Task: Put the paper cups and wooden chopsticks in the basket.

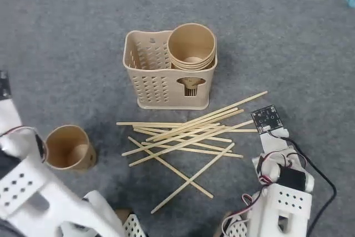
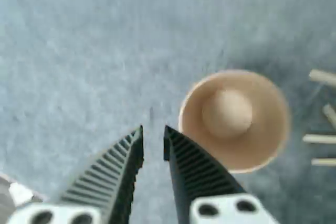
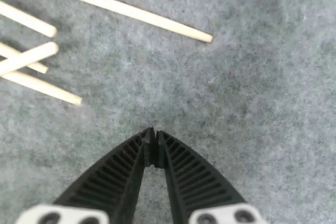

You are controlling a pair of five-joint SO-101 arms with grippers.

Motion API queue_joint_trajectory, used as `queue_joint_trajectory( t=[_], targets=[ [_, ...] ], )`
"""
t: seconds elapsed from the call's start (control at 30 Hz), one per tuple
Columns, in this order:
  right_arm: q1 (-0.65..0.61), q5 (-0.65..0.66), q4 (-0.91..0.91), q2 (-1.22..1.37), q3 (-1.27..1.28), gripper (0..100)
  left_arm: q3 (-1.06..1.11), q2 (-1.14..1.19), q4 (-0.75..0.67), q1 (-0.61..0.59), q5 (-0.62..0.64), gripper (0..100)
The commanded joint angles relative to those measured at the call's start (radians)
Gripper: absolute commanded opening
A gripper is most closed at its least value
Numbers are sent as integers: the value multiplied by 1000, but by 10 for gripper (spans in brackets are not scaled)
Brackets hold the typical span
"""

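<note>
Several paper cups [image 1: 192, 45] sit nested in a single stack at the right end of a beige slotted basket [image 1: 150, 79], which stands upright toward the back of a table covered in grey felt [image 1: 66, 54]. One loose cup [image 1: 67, 147] stands apart on the felt at the front left, mouth up, well clear of the basket. About a dozen wooden chopsticks [image 1: 186, 136] lie scattered and crossing one another on the felt just in front of the basket, between the two arms.

The left gripper [image 2: 153, 142] hovers beside the loose cup, its ribbed black fingers [image 2: 191, 169] parted by only a narrow gap and holding nothing; the cup's rim lies just off one fingertip. The right gripper [image 3: 154, 148] points down at bare felt near the right-hand ends of the chopsticks, its fingertips pressed together with nothing between them. In the high view, the right arm [image 1: 277, 192] rests at the front right of the table.
</note>
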Motion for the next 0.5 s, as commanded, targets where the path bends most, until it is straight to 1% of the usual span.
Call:
queue_joint_trajectory(
  t=[0.0, 0.13, 0.47],
  targets=[
    [-1, 15, 13, -18, -2, 8, 145, -17, -146, -12, -18, 63],
    [-1, 15, 13, -18, -2, 8, 265, -17, -245, -6, -14, 63],
    [-1, 15, 13, -18, -2, 8, 433, -17, -361, 87, -12, 63]
  ],
)
